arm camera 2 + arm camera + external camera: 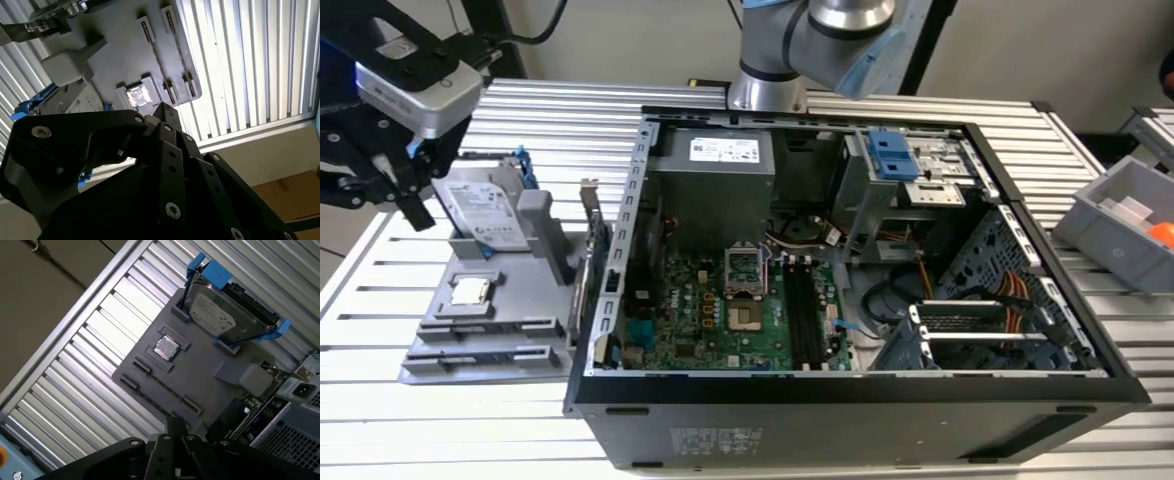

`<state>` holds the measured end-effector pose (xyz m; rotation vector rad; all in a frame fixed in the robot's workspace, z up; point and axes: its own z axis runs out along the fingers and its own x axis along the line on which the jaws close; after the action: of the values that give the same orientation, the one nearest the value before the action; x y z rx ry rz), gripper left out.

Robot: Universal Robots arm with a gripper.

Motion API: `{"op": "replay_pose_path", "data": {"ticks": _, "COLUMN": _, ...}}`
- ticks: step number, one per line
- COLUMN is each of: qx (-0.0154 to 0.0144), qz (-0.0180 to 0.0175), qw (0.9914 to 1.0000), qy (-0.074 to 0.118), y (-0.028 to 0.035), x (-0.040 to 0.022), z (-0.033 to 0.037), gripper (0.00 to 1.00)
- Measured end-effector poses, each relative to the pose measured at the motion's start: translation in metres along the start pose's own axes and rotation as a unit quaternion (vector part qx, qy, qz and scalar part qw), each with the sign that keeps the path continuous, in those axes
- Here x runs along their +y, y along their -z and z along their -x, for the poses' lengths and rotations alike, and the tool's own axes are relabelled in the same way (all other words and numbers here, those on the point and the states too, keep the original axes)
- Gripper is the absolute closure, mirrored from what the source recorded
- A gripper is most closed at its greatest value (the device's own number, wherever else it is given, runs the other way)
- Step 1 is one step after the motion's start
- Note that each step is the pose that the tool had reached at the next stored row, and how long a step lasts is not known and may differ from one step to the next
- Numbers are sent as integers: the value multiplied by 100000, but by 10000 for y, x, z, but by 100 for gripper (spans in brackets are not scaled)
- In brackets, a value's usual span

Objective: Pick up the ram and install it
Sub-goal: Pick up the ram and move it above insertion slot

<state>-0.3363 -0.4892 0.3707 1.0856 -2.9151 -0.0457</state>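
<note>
The ram is a thin dark strip standing on edge between small clips on the grey holder tray; it also appears in the second wrist view. My gripper hangs above the table at the exterior view's far left, just beyond the tray's outer edge and apart from the ram. Its black fingertips meet in a point in both wrist views, shut with nothing between them. The open computer case holds the motherboard with its long black slots.
On the tray, a silver hard drive in a blue bracket leans upright and a small square processor chip lies flat. An expansion card stands between tray and case. A grey bin sits at the exterior view's right.
</note>
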Motion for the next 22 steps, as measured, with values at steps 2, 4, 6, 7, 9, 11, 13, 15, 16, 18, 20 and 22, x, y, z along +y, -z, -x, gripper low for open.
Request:
{"op": "replay_pose_path", "data": {"ticks": 2, "qx": 118, "qz": -99, "qw": 99994, "qy": 1115, "y": 1, "x": 2, "z": 2, "gripper": 100}}
{"op": "replay_pose_path", "data": {"ticks": 4, "qx": 216, "qz": -200, "qw": 99976, "qy": 2183, "y": 0, "x": 4, "z": 3, "gripper": 100}}
{"op": "replay_pose_path", "data": {"ticks": 6, "qx": 326, "qz": -289, "qw": 99945, "qy": 3298, "y": 0, "x": 5, "z": 5, "gripper": 100}}
{"op": "replay_pose_path", "data": {"ticks": 7, "qx": 374, "qz": -335, "qw": 99925, "qy": 3848, "y": 0, "x": 6, "z": 5, "gripper": 100}}
{"op": "replay_pose_path", "data": {"ticks": 9, "qx": 476, "qz": -419, "qw": 99880, "qy": 4848, "y": 1, "x": 8, "z": 7, "gripper": 100}}
{"op": "replay_pose_path", "data": {"ticks": 11, "qx": 562, "qz": -494, "qw": 99819, "qy": 5966, "y": 0, "x": 9, "z": 7, "gripper": 100}}
{"op": "replay_pose_path", "data": {"ticks": 13, "qx": 645, "qz": -564, "qw": 99744, "qy": 7105, "y": 0, "x": 10, "z": 8, "gripper": 100}}
{"op": "replay_pose_path", "data": {"ticks": 15, "qx": 712, "qz": -625, "qw": 99661, "qy": 8174, "y": 0, "x": 10, "z": 9, "gripper": 100}}
{"op": "replay_pose_path", "data": {"ticks": 16, "qx": 752, "qz": -649, "qw": 99617, "qy": 8689, "y": 0, "x": 10, "z": 9, "gripper": 100}}
{"op": "replay_pose_path", "data": {"ticks": 18, "qx": 810, "qz": -704, "qw": 99517, "qy": 9760, "y": 0, "x": 11, "z": 9, "gripper": 100}}
{"op": "replay_pose_path", "data": {"ticks": 20, "qx": 877, "qz": -751, "qw": 99412, "qy": 10768, "y": 1, "x": 11, "z": 9, "gripper": 100}}
{"op": "replay_pose_path", "data": {"ticks": 22, "qx": 933, "qz": -800, "qw": 99297, "qy": 11769, "y": 0, "x": 11, "z": 10, "gripper": 100}}
